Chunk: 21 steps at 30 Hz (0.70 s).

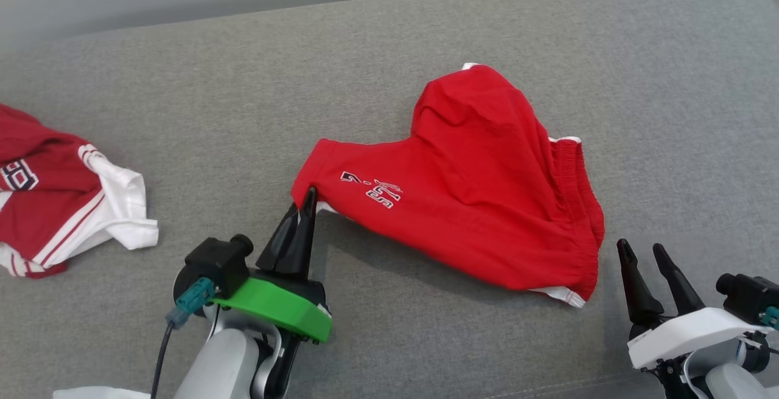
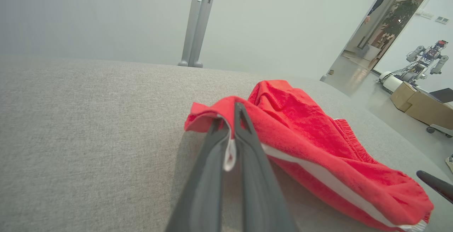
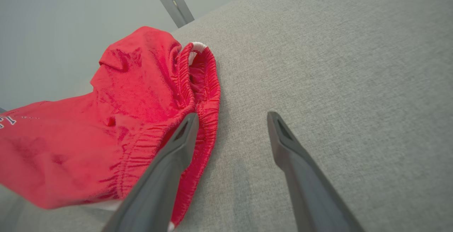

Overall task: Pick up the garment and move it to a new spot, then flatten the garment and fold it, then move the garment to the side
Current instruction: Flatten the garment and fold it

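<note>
The garment [image 1: 468, 186] is a pair of red shorts with white trim and a small printed logo, lying crumpled in the middle of the grey cushion. My left gripper [image 1: 307, 199] is shut on the hem of its left leg opening; the left wrist view shows the white trim of the garment [image 2: 318, 147] pinched between the fingers [image 2: 247, 147]. My right gripper [image 1: 642, 252] stands open just right of the elastic waistband, apart from the cloth. In the right wrist view the garment [image 3: 116, 129] lies left of the spread right gripper [image 3: 231, 119].
A second red and white garment [image 1: 55, 198] lies at the cushion's left edge. The grey cushion [image 1: 182, 113] stretches wide behind and to the right. Beyond it are a pale wall, a metal post [image 2: 198, 19] and a cardboard box [image 2: 421, 108].
</note>
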Tool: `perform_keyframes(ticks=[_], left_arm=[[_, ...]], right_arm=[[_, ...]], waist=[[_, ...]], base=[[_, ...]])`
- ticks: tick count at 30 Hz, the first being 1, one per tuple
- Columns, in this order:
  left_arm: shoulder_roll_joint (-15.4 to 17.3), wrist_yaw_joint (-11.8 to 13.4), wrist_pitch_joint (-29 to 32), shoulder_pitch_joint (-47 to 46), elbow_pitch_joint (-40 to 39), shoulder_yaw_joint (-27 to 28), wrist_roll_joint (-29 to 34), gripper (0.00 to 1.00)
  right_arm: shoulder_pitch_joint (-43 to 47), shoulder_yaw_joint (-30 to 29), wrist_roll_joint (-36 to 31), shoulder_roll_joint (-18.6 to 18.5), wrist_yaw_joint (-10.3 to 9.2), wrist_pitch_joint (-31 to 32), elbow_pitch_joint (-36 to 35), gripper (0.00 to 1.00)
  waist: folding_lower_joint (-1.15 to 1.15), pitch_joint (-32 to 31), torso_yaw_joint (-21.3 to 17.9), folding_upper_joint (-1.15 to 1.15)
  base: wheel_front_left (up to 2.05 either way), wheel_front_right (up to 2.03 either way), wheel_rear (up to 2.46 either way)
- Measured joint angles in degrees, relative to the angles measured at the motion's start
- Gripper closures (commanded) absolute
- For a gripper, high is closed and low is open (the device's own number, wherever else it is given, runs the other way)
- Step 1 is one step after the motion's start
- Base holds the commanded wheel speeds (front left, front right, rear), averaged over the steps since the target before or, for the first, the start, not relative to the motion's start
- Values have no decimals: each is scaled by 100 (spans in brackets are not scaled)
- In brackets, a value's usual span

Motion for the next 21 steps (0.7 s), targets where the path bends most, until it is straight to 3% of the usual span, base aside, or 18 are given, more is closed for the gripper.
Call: perform_keyframes(ticks=[11, 21], left_arm=[[204, 0, 1, 275, 76, -138, 158, 100], [327, 0, 1, -433, 1195, -164, 472, 100]], right_arm=[[-58, 258, 51, 42, 0, 1, -45, 0], [-137, 713, 369, -105, 0, 0, -191, 0]], waist=[[0, -139, 602, 0], [0, -32, 126, 0]], base=[[0, 0, 0], [0, 0, 0]])
